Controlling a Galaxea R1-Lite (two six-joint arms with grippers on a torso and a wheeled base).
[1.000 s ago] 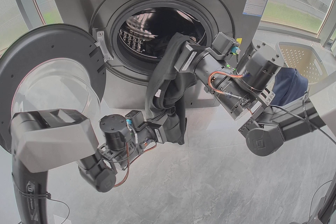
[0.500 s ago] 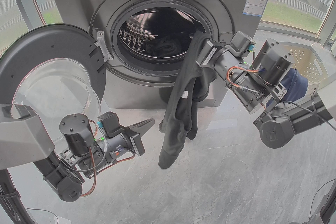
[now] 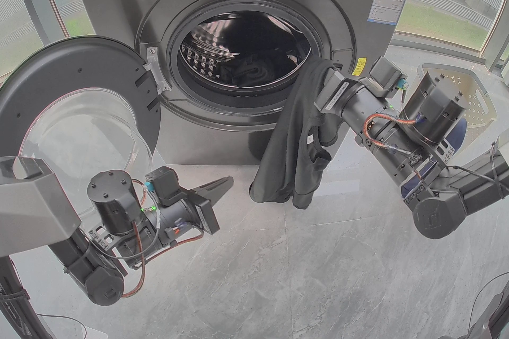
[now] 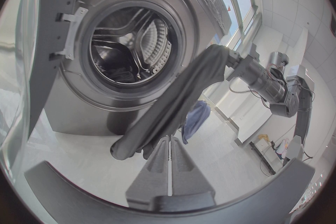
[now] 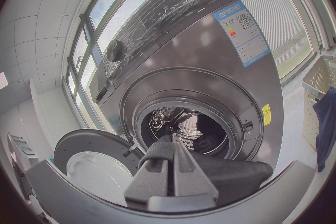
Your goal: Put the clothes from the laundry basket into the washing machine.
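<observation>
A black garment point(image 3: 289, 144) hangs from my right gripper point(image 3: 324, 76), which is shut on its top edge just right of the washing machine's open drum point(image 3: 244, 54). The cloth drapes down in front of the machine's lower right corner, its hem off the floor. In the right wrist view the right gripper point(image 5: 173, 146) pinches the black garment point(image 5: 227, 174) below the drum mouth point(image 5: 189, 130). My left gripper point(image 3: 228, 181) is shut and empty, low over the floor left of the garment. Its fingers point(image 4: 161, 161) point at the hanging cloth point(image 4: 175, 102). Dark clothes point(image 3: 249, 72) lie inside the drum.
The round machine door point(image 3: 74, 91) stands swung open at the left. A beige laundry basket point(image 3: 477, 91) sits at the right with a blue garment point(image 3: 458, 131) over its rim, partly behind my right arm. Grey tiled floor point(image 3: 297, 271) lies open in front.
My left gripper let go of the black garment and drew back low to the left. My right gripper carried the garment rightward, away from the drum opening.
</observation>
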